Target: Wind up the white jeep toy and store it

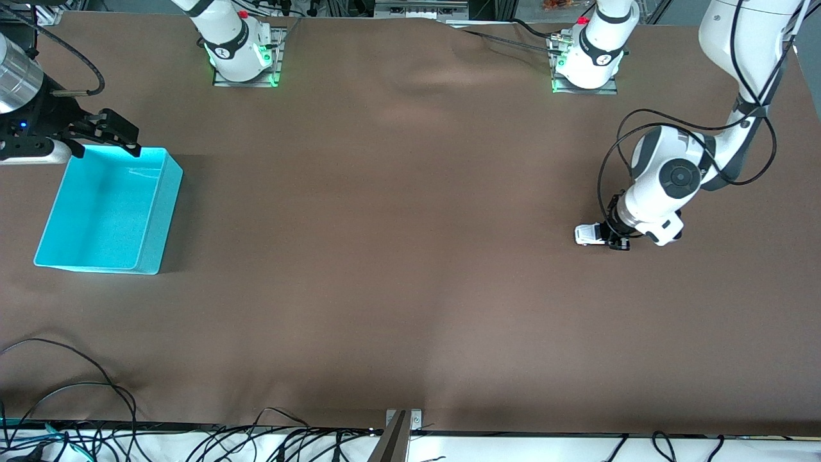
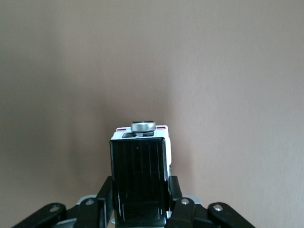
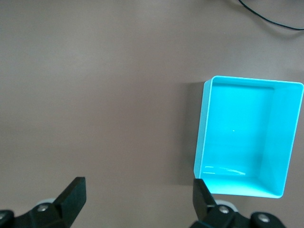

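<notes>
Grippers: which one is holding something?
The left gripper, low at the left arm's end of the table, is shut on the white jeep toy. The right gripper hangs open and empty over the cyan bin.

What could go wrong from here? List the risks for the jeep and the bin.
1. The left gripper is shut on the white jeep toy only at one end, low at the table; most of the body sticks out past the jaws, so it could twist or slip out once moved.
2. The cyan bin sits at the right arm's end of the table, so the carry or handover is long.
3. The right gripper hangs open over the bin's rim and could crowd the drop.
</notes>
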`<state>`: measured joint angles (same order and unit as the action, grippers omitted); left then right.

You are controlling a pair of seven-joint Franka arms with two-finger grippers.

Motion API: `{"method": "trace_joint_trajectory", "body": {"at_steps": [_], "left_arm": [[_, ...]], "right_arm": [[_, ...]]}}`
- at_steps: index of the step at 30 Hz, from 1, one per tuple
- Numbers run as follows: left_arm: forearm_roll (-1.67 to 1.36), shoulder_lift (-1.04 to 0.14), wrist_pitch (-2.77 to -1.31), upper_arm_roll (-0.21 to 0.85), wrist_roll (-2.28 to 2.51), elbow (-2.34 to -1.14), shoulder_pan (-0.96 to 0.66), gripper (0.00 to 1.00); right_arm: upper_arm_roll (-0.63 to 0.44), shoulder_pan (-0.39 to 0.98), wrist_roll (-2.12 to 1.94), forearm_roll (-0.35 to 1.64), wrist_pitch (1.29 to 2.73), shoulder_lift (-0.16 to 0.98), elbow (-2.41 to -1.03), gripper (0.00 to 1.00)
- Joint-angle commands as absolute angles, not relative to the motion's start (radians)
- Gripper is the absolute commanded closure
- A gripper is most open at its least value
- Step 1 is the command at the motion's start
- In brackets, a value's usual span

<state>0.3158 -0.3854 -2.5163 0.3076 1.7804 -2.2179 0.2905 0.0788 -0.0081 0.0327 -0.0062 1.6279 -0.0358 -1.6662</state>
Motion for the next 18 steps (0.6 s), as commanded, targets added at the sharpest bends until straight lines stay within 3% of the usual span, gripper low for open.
{"method": "trace_joint_trajectory", "body": {"at_steps": [1,15,18], "left_arm": [[0.371,-0.456,-2.562,0.302,1.704,-2.21,0.354,0.85],[0.406,-0.459,-2.562,0.301,1.617,-2.207,0.452,0.78],[0.426,-0.459,-2.562,0.302,1.617,-2.204,0.474,0.71]], "right_arm": [[0.083,-0.008,0.043,-0.025,1.631,-0.046,-1.664,0.0],[0.08,-0.008,0.043,-0.018,1.623,-0.043,-1.66,0.0],[0.078,-0.008,0.041,-0.018,1.623,-0.043,-1.66,0.0]]}}
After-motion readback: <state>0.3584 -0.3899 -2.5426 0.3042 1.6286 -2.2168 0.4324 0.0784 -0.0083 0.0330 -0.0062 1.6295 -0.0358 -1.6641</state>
